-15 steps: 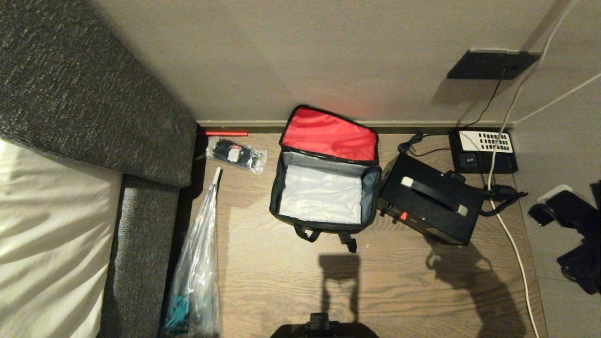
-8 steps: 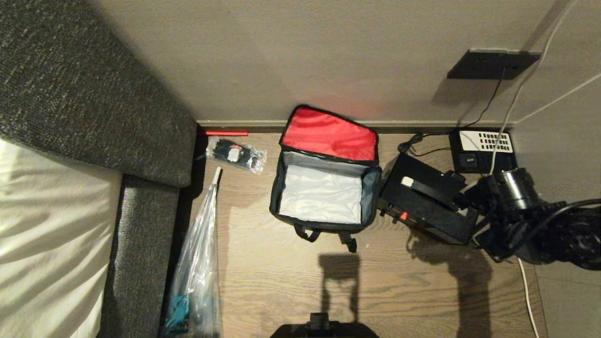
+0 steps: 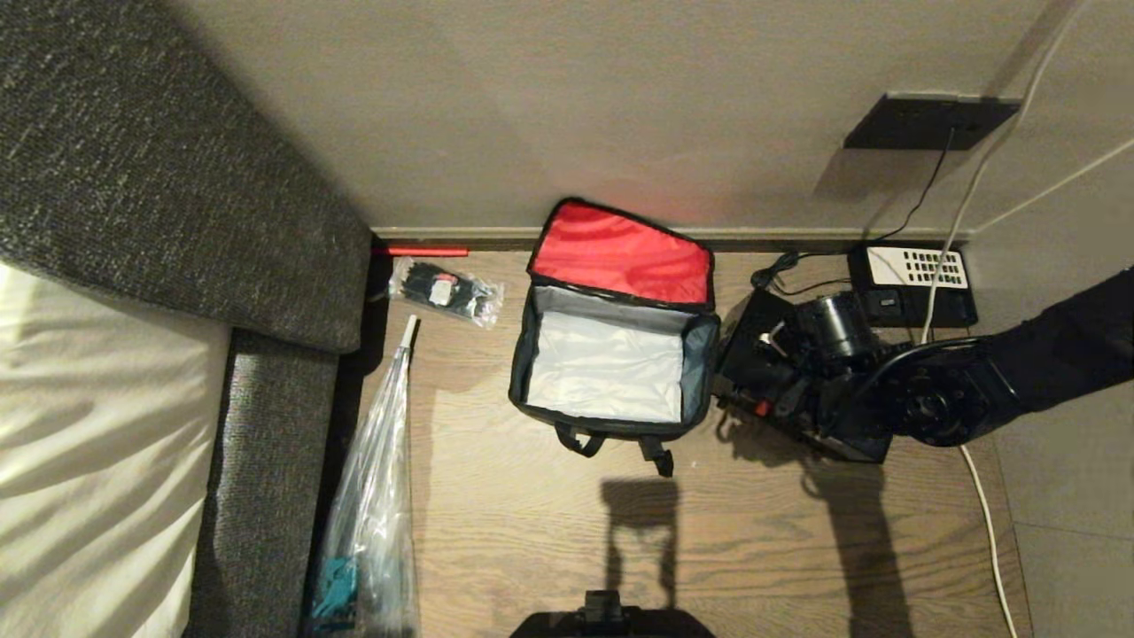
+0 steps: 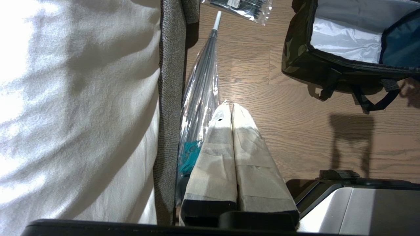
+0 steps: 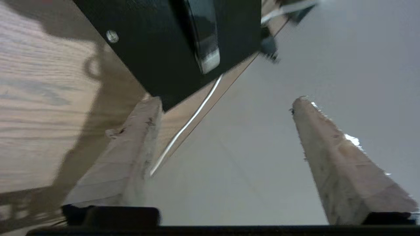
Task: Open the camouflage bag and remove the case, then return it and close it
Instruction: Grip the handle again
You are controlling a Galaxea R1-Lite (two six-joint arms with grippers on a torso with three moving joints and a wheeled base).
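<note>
The right arm (image 3: pixel 1045 354) is seen as a black sleeve-like link ending in a round black joint housing (image 3: pixel 930 408), around which a black cable is looped. A black cylindrical camera barrel with a grey rim (image 3: pixel 833 323) is mounted at the wrist. The fingers of the right gripper (image 5: pixel 226 105) are shown as long tapered wedges wrapped in pale beige tape, frayed at the edges, rising from black bases. The left gripper (image 4: pixel 231 106) is fitted with the same beige-taped fingers (image 4: pixel 213 157), bands of tape overlapping, set in a black mount. A silver-grey body panel (image 4: pixel 361 209) with black trim is visible beside it.
</note>
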